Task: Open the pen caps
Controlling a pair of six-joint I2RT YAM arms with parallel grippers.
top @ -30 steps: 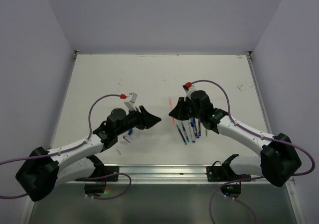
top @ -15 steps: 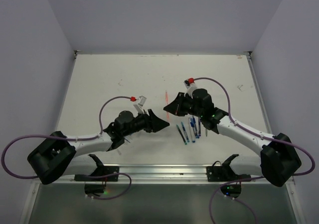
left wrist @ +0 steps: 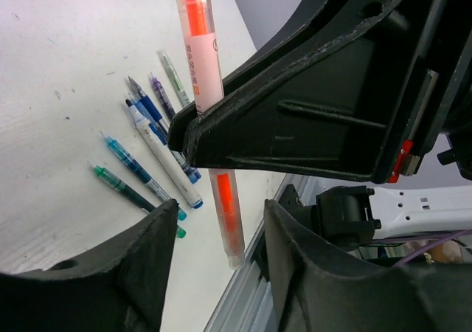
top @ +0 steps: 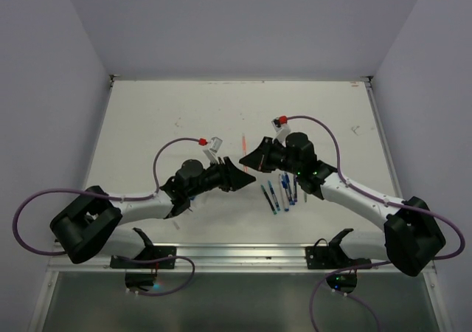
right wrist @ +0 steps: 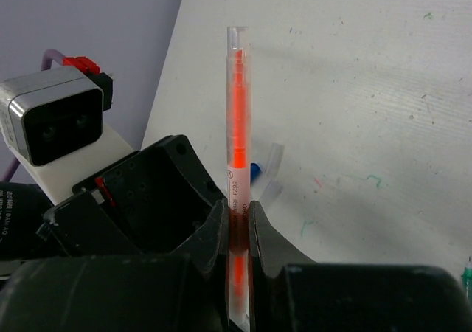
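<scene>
Left gripper (top: 247, 177) is wide open, holding nothing (the orange-red pen (left wrist: 198, 44) lines up between its fingers in the left wrist view). Right gripper (top: 249, 157) is clamped tight on that pen's barrel. The blue pen caps (left wrist: 193, 198) are off the pens (top: 280, 193) lying under the right arm.

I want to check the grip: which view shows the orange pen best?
Right wrist: the orange pen runs long through the frame, clamped in the right gripper's jaws. Left wrist shows it partly hidden behind that gripper; the top view gives only a thin line.
</scene>
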